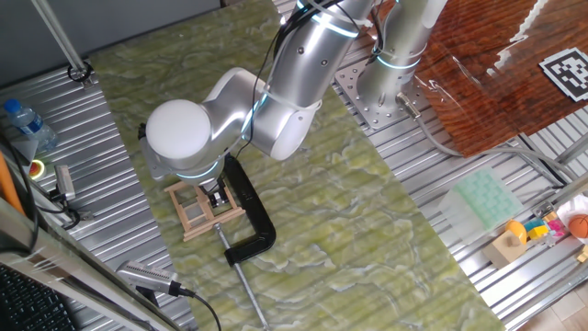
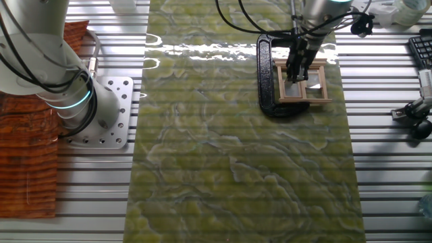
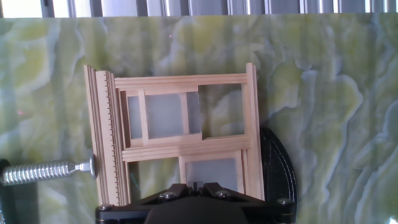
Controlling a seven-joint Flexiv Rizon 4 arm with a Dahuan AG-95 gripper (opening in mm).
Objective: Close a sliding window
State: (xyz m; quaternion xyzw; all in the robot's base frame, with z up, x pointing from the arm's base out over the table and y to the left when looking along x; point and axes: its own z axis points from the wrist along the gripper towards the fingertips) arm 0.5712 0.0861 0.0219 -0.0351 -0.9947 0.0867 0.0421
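The sliding window (image 3: 180, 140) is a small pale wood frame lying flat on the green marble-pattern mat. Its upper sash sits to the left, leaving an open gap at the upper right. A black C-clamp (image 3: 278, 168) holds the frame, with its metal screw (image 3: 46, 171) pressing on the left side. My gripper (image 3: 199, 185) is over the window's near edge, and its fingers are together with only a hairline gap. It also shows over the window (image 1: 196, 216) in one fixed view and over the window (image 2: 310, 84) in the other fixed view.
The clamp's arm (image 1: 254, 213) lies right of the window. A water bottle (image 1: 26, 122) and hand tools (image 1: 152, 276) lie on the ribbed metal at the left. A green tray (image 1: 485, 198) and coloured toys (image 1: 542, 228) are at the right. The arm base (image 2: 101, 111) is bolted nearby.
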